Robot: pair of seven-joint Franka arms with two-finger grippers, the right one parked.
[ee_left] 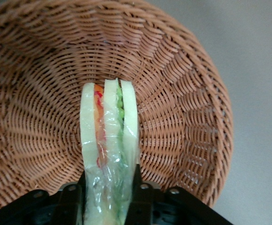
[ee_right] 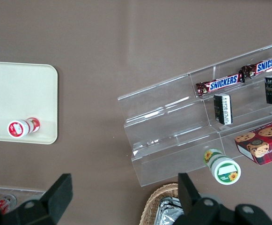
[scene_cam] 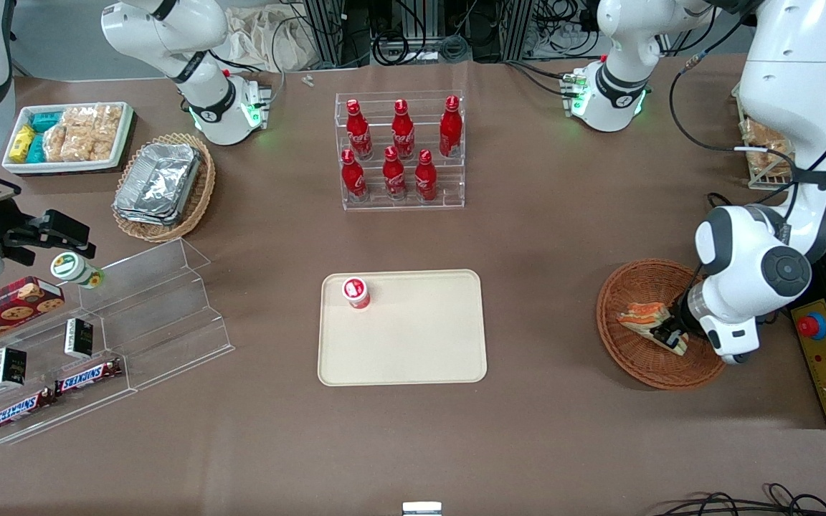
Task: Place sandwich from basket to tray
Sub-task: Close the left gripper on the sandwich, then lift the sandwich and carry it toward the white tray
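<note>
Now the gripper [ee_left: 108,199] is clamping both fingers [ee_left: 75,206] against the sandwich [ee_left: 108,140] inside the basket [ee_left: 182,117], so the grasp step seems done, calling next for lifting it clear toward the tray [scene_cam: 413,351].

You have six red bottles [scene_cam: 399,154], two Snickers bars [scene_cam: 54,395] and two wicker baskets [scene_cam: 646,358]. One sandwich [scene_cam: 646,315], one tray [scene_cam: 413,351].
</note>
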